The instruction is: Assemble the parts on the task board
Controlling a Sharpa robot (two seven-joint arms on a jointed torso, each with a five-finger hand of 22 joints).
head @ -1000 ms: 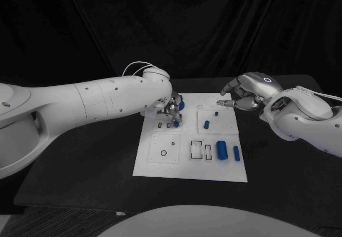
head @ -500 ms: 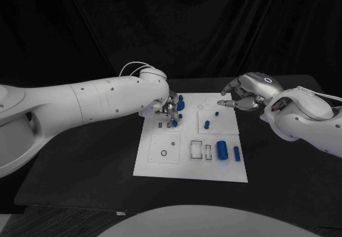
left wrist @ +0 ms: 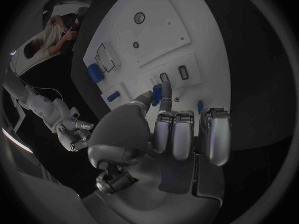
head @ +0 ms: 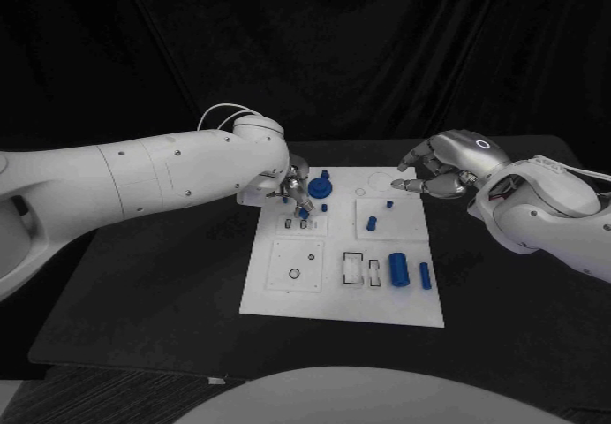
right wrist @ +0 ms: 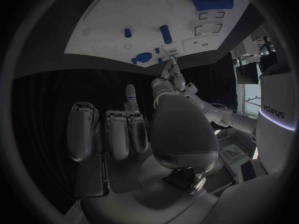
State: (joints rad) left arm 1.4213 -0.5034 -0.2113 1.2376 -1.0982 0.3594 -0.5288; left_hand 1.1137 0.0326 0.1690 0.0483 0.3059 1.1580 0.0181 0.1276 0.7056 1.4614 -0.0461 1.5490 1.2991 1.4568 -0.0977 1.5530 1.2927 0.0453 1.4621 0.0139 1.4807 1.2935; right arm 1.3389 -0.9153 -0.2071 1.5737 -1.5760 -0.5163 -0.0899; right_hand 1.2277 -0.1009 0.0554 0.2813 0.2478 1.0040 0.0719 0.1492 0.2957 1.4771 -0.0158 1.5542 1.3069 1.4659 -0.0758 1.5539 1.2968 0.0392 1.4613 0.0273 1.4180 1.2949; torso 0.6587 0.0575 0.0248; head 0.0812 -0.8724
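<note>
Our left hand pinched a small blue part over the task board; beside the board's far edge, our right hand stayed curled, holding nothing.

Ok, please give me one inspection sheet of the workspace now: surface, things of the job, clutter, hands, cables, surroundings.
Surface: black table, flat, carrying the board.
Job's things: white task board in the middle; large blue cylinder and slimmer blue part lying near its right edge; blue peg and blue round part farther back.
Clutter: nothing seen.
Hands: left hand pinches a small blue part over the board's far left; right hand hovers over the far right corner, fingers curled, holding nothing.
Cables: white wires looped at the left wrist.
Surroundings: black curtain behind.
</note>
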